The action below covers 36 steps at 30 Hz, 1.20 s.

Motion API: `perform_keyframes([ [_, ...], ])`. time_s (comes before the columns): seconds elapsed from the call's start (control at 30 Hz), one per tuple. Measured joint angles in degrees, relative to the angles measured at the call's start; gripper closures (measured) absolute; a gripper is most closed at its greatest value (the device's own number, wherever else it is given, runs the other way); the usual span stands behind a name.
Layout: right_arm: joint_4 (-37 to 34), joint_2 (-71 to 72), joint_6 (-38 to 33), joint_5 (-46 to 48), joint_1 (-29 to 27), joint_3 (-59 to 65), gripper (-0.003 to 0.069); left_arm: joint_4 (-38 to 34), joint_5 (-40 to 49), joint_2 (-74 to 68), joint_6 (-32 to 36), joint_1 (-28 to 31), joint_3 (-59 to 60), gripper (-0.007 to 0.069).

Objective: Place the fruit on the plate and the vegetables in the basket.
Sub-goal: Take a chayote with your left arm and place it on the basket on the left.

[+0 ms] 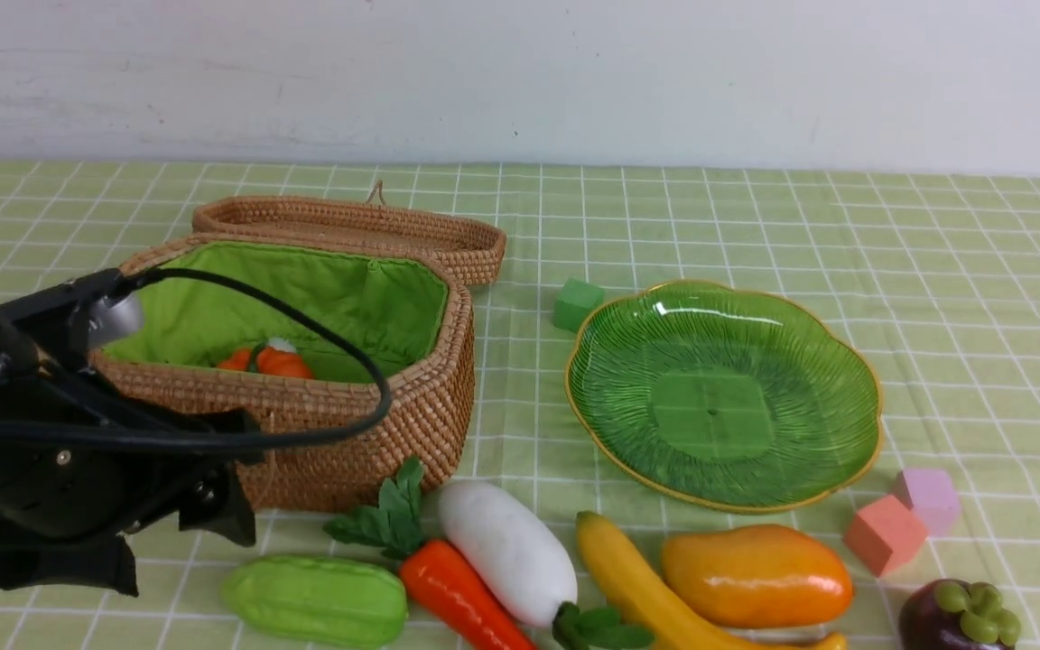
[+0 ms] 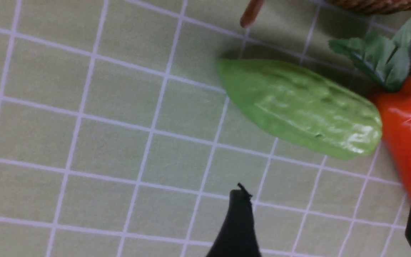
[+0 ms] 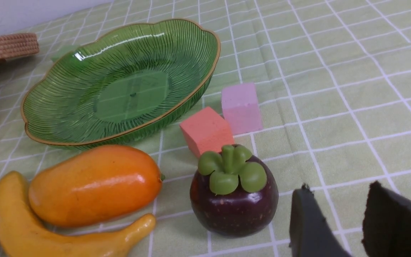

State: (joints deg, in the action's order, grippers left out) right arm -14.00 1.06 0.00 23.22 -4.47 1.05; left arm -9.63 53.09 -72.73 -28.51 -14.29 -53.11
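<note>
An orange pumpkin (image 1: 281, 361) lies in the wicker basket (image 1: 376, 406). The green gourd (image 1: 317, 600), carrot (image 1: 457, 596) and white radish (image 1: 506, 551) lie on the cloth in front of it. The banana (image 1: 646, 591), mango (image 1: 755, 578) and mangosteen (image 1: 958, 618) lie in front of the empty green plate (image 1: 723, 393). My left gripper (image 2: 330, 214) is open and empty, just left of the gourd (image 2: 298, 107) and carrot (image 2: 401, 135). My right gripper (image 3: 348, 210) is open and empty beside the mangosteen (image 3: 234, 200), out of the front view.
The basket's lid (image 1: 348, 226) lies open behind it. A green cube (image 1: 577, 304) sits behind the plate. A salmon cube (image 1: 884, 534) and a lilac cube (image 1: 928, 496) sit at its front right. A white wall bounds the table's far edge.
</note>
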Motion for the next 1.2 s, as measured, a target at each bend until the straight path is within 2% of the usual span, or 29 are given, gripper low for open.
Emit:
perform_keyframes([
  [0.27,0.00,0.00,0.00,0.00,0.00,0.00,0.0419,-1.03,-2.34,0.00,0.81,0.00,0.00,0.0052],
  [0.6,0.00,0.00,0.00,0.00,0.00,0.00,0.0419,-1.08,-2.28,0.00,11.90,0.00,0.00,0.0052],
  [0.7,0.00,0.00,0.00,0.00,0.00,0.00,0.0419,-1.02,-2.10,0.00,22.11,0.00,0.00,0.0052],
  [0.8,0.00,0.00,0.00,0.00,0.00,0.00,0.0419,-0.31,-2.10,0.00,36.31,0.00,0.00,0.0052],
  [0.83,0.00,0.00,0.00,0.00,0.00,0.00,0.0419,-0.21,-2.10,0.00,37.27,0.00,0.00,0.0052],
  [0.87,0.00,0.00,0.00,0.00,0.00,0.00,0.0419,0.07,-2.10,0.00,45.20,0.00,0.00,0.0052],
  [1.0,0.00,0.00,0.00,0.00,0.00,0.00,0.0419,0.27,-2.67,0.00,62.92,0.00,0.00,0.0052],
  [1.07,0.00,0.00,0.00,0.00,0.00,0.00,0.0419,0.27,-3.33,0.00,69.28,0.00,0.00,0.0052],
  [1.2,0.00,0.00,0.00,0.00,0.00,0.00,0.0419,0.27,-4.82,-0.06,76.17,0.00,0.00,0.0052],
])
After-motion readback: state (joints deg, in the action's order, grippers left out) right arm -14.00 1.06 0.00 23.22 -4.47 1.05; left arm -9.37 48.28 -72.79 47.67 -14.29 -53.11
